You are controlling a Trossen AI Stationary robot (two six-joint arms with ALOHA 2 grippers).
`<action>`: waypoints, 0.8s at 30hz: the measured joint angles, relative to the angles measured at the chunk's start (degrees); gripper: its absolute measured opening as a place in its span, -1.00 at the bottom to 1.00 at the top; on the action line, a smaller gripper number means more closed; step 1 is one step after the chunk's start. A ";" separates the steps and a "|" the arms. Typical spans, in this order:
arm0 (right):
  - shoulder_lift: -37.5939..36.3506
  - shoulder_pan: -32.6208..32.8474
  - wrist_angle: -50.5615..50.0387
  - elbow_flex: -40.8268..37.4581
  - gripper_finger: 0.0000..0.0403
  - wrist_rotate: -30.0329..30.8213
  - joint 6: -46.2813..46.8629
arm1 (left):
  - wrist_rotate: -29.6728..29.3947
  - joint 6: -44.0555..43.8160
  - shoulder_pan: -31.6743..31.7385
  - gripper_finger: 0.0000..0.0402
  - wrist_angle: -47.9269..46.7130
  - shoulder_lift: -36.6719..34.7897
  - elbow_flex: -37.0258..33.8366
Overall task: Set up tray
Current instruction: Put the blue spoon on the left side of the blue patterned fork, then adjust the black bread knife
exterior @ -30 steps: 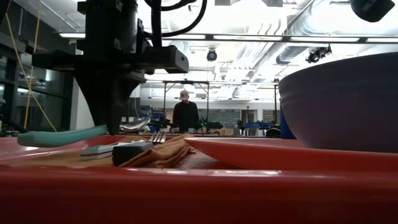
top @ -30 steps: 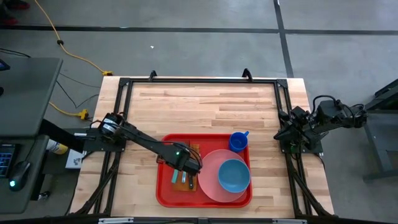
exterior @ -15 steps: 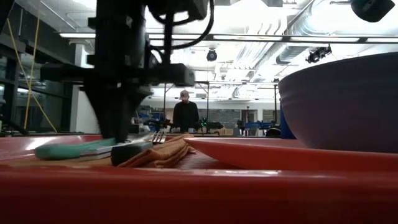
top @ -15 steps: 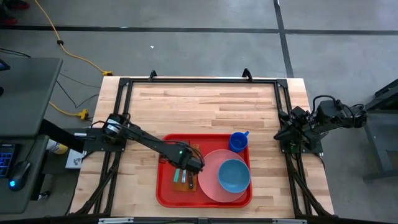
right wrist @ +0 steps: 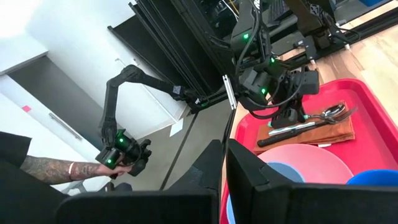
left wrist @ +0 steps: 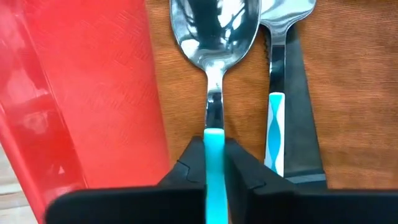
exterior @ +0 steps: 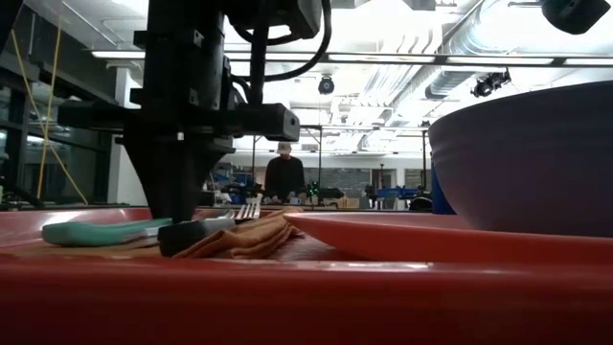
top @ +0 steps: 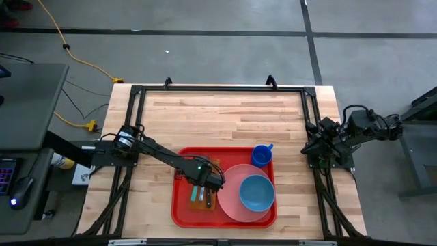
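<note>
The red tray (top: 183, 208) lies at the table's near edge. On it are an orange-brown napkin (left wrist: 354, 93), a pink plate (top: 231, 210) with a blue bowl (top: 257, 193), and a blue cup (top: 261, 155). My left gripper (left wrist: 214, 171) stands over the napkin, shut on a teal-handled spoon (left wrist: 214, 37). A fork (left wrist: 275, 118) and a black knife (left wrist: 305, 124) lie on the napkin beside the spoon. My right gripper (top: 315, 147) waits shut at the table's right edge. My left gripper pinches the spoon's teal handle (left wrist: 213, 146) between its two fingers, just behind the metal neck, and comes down on it from above. The spoon lies level along the napkin's left side, parallel to the fork. Whether it rests on the cloth I cannot tell.
Bare wood fills the far half of the table (top: 225, 113), inside a black frame (top: 218, 87). The plate's rim (exterior: 383, 230) lies close to the right of the napkin. A person stands far off in the room (exterior: 285, 177); a tattooed forearm holds another arm (right wrist: 56, 168).
My left gripper has come down over the napkin, still shut on the spoon. The teal handle, raised and tilted a second ago, has sunk level, close to the napkin beside the fork and knife.
</note>
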 joint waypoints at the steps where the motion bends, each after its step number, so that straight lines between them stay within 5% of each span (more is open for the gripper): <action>1: 0.02 0.01 0.00 0.00 -1.00 0.01 -0.01 | -0.02 0.03 0.00 -0.68 0.02 0.00 -0.04; 10: 0.02 0.00 -0.16 0.00 -1.00 -0.02 -0.84 | -0.24 1.53 0.00 -0.15 2.67 0.09 -0.08; 24: 0.01 0.00 -0.20 0.00 -1.00 -0.74 -1.44 | -0.74 1.52 0.00 -0.08 -1.46 -0.92 1.53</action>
